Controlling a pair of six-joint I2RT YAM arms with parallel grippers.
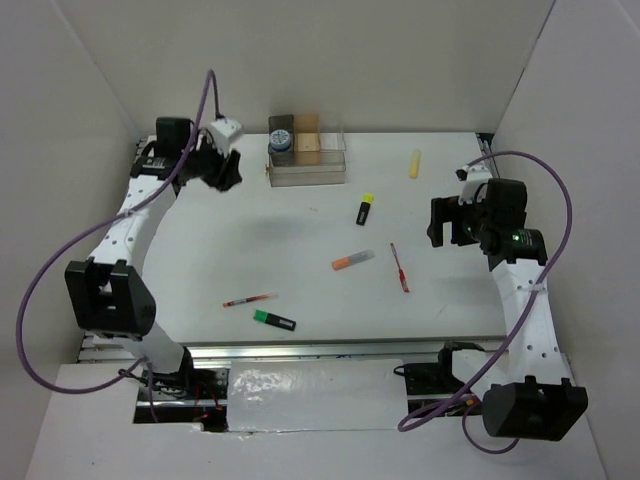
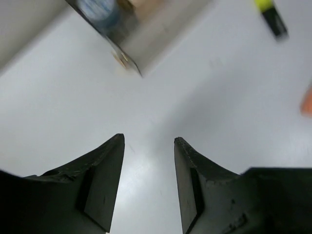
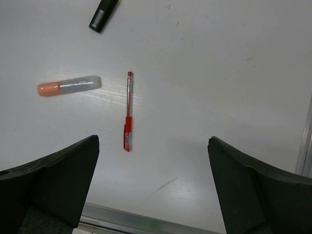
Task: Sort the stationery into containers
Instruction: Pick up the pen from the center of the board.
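Observation:
The clear organiser (image 1: 308, 173) stands at the back centre, and the round blue-grey tin (image 1: 281, 142) sits in its left rear compartment. On the table lie a yellow-ended highlighter (image 1: 365, 209), an orange marker (image 1: 352, 260), a red pen (image 1: 400, 268), a second red pen (image 1: 249, 299), a green-ended highlighter (image 1: 273, 319) and a pale yellow stick (image 1: 414, 163). My left gripper (image 1: 225, 170) is open and empty just left of the organiser (image 2: 146, 39). My right gripper (image 1: 445, 222) is open and empty above the table, right of the red pen (image 3: 127, 112).
White walls enclose the table on the left, back and right. A metal rail (image 1: 300, 350) runs along the near edge. The left wrist view shows the tin (image 2: 100, 9), the yellow-ended highlighter (image 2: 270, 14) and the orange marker (image 2: 307, 102); the right wrist view shows the marker (image 3: 68, 86).

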